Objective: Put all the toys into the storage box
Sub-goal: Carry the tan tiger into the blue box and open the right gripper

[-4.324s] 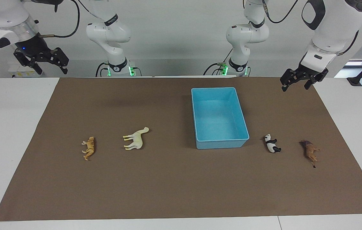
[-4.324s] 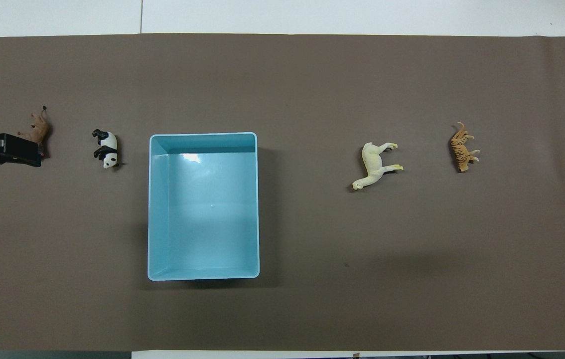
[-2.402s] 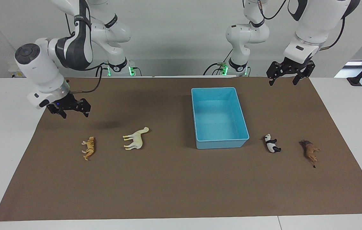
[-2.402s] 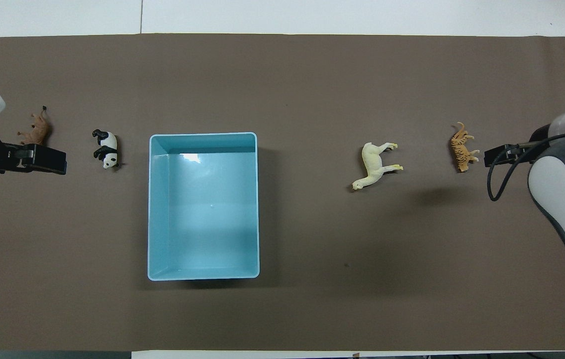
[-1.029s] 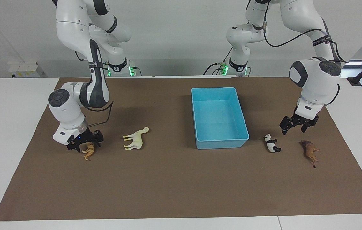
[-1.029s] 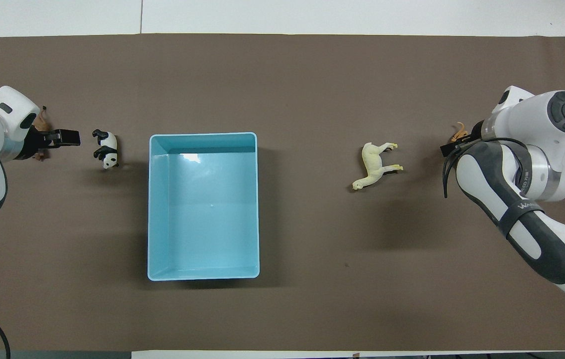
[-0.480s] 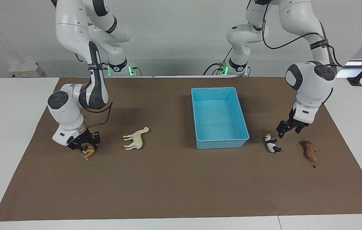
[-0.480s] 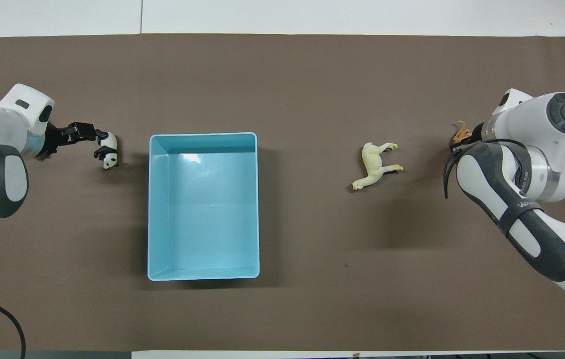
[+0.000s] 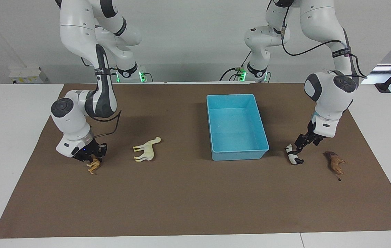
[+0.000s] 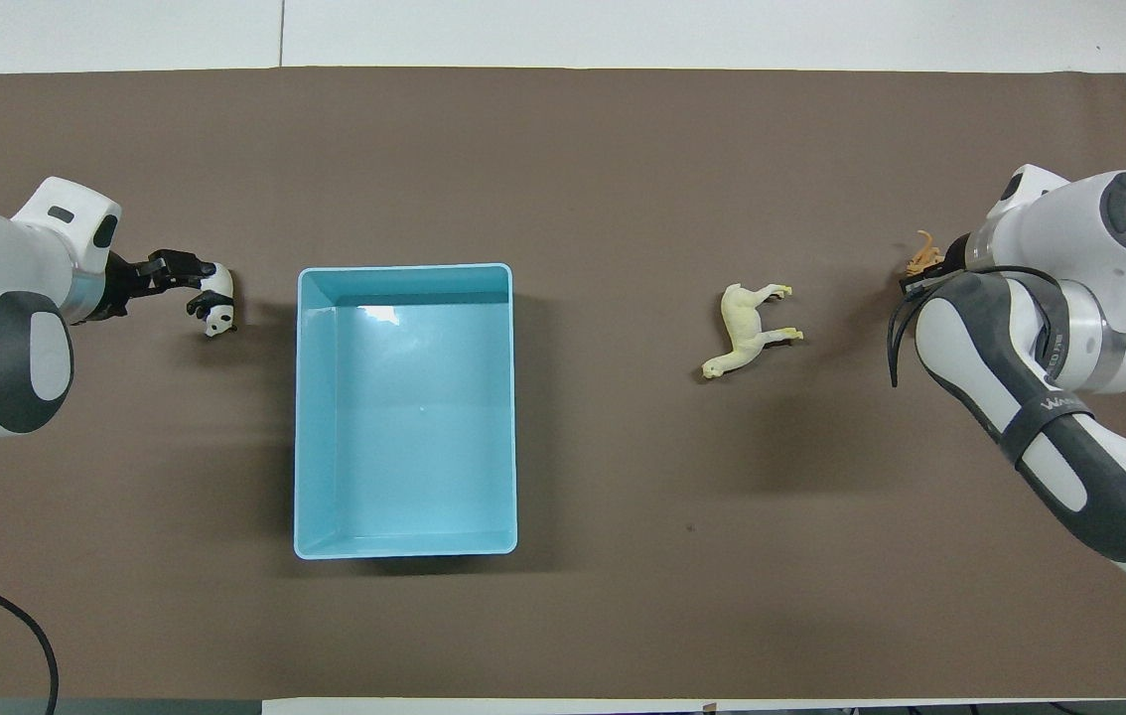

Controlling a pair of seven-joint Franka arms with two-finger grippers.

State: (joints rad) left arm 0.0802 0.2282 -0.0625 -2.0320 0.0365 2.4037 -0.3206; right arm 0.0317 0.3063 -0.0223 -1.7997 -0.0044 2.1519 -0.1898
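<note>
My right claw (image 9: 93,158) is down on the tiger (image 9: 93,166), fingers around its body; can't tell if clenched. My left claw (image 9: 299,144) is low at the panda (image 9: 293,155), tips at its upper end, grip state unclear too. Horse (image 9: 146,148) lies on the surface between right claw and storage box (image 9: 237,125). Lion (image 9: 334,163) lies just outside the left claw, toward the left arm's end of the surface. Box holds no toys.
</note>
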